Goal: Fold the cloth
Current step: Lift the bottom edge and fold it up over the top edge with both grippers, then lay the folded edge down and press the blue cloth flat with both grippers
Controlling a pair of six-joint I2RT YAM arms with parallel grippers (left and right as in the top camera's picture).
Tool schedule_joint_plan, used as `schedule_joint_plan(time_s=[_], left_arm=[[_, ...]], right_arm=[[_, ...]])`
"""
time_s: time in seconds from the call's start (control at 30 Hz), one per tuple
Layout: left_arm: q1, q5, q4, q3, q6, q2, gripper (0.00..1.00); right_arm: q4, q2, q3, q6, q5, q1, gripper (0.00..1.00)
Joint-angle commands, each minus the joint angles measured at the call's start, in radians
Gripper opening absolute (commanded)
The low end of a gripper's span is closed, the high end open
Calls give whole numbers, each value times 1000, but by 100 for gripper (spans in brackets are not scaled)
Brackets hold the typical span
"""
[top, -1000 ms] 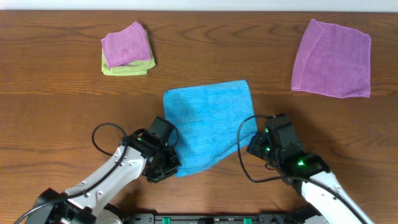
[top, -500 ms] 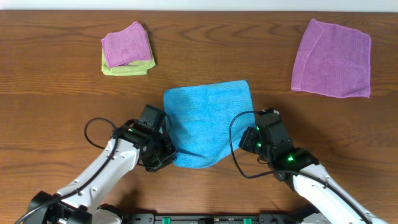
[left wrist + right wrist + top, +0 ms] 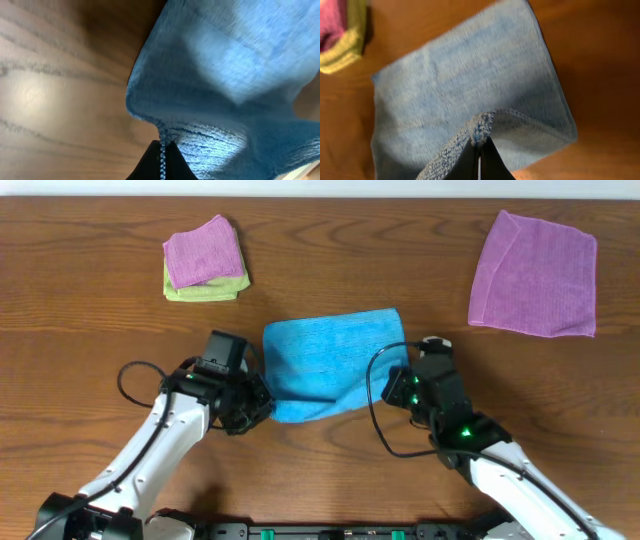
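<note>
Your left gripper (image 3: 258, 402) and right gripper (image 3: 393, 387) each pinch a near corner of the sky-blue cloth (image 3: 330, 355) at mid-table. Its far edge lies straight ahead of both, running left to right, and the right arm is nearer.

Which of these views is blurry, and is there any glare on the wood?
Left wrist: the cloth is smeared and soft, with a pale sheen on the table at left. Right wrist: mildly soft, though the weave at the pinched edge reads. Overhead: sharp and evenly lit, only faint shadows.
</note>
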Motion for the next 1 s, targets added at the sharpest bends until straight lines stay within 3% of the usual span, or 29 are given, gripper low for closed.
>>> schedule_joint_plan(time_s=[0.0,0.17,0.97], left_arm=[[15,-8,31,21,18,-12,6],[16,-57,114,21,10,-9,6],[41,-141,357,23,-26,132,6]], right_arm=[[44,40,21,-24,33,3,1],[128,113,28,-26,33,-8,2],[181,311,192,-184,33,-63,1]])
